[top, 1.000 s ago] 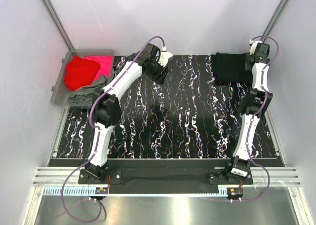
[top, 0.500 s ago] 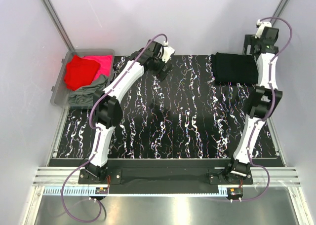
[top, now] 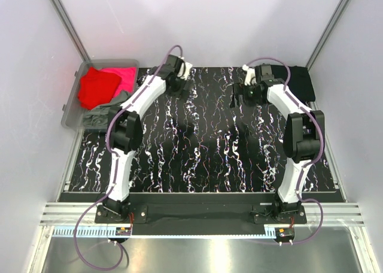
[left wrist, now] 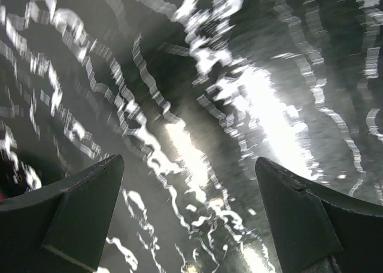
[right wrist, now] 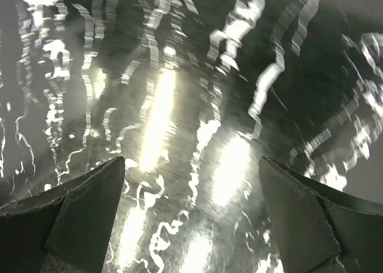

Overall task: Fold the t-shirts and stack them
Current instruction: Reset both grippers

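A folded black t-shirt (top: 301, 81) lies at the far right of the marbled mat, partly hidden behind my right arm. A red t-shirt (top: 96, 86), a magenta-pink one (top: 124, 76) and a grey-green one (top: 102, 114) lie piled in the bin at the left. My left gripper (top: 181, 87) is open and empty over the mat near its far edge, a little right of the bin; its wrist view (left wrist: 188, 165) shows only mat between the fingers. My right gripper (top: 237, 96) is open and empty over the mat, left of the black t-shirt; its wrist view (right wrist: 191, 162) shows only mat.
The grey plastic bin (top: 70, 105) stands on the mat's far left corner. The black mat with white veins (top: 197, 147) covers the table. Grey walls close in the left, back and right. The arm bases sit at the near edge.
My right gripper has swung from the far right corner, away from the black t-shirt, leftwards over the mat. My left gripper has moved a little left toward the bin.
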Controlling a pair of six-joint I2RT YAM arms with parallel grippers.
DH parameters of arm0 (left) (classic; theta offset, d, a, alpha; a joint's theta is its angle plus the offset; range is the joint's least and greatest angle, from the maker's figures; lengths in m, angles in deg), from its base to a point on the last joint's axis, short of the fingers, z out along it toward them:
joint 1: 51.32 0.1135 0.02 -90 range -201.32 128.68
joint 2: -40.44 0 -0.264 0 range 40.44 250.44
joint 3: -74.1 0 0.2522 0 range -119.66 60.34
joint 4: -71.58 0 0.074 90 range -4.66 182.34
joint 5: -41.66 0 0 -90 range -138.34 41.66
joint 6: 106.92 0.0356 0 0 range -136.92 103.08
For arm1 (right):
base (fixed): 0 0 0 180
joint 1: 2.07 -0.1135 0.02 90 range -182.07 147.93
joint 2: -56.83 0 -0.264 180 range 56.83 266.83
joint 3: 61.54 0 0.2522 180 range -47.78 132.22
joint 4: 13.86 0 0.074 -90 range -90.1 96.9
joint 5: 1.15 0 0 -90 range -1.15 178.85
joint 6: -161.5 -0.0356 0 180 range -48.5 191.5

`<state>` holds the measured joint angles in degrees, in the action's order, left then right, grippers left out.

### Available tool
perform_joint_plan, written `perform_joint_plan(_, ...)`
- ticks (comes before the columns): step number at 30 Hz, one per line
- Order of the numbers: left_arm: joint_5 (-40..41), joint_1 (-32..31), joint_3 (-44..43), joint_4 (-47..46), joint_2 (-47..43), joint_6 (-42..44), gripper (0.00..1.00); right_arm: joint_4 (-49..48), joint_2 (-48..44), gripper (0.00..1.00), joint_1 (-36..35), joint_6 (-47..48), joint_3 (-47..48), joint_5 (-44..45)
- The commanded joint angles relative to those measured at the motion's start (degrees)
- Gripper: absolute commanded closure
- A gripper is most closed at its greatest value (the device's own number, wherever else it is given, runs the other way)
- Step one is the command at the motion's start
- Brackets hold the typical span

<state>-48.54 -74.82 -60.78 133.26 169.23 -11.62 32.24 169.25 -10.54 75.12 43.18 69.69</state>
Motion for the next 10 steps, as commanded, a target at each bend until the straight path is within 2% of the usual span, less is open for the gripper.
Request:
perform_joint_plan(1, -0.9, 3.2, 2.9, -1.9, -7.6, -6.6, 0.01, -1.5, -5.2, 0.00, 2.7, -5.7, -0.6, -0.4)
perform_joint_plan(7, -5.3, 4.0, 11.8, -3.5, -11.9, -7.9, 0.01, -1.6, -7.3, 0.00, -1.3, -1.9, -3.2, 7.2)
perform_joint_plan(10, -7.3, 4.1, 12.1, -4.2, -12.1, -7.8, 0.01, -1.2, -7.0, 0.00, -3.6, 1.1, -4.5, 10.3)
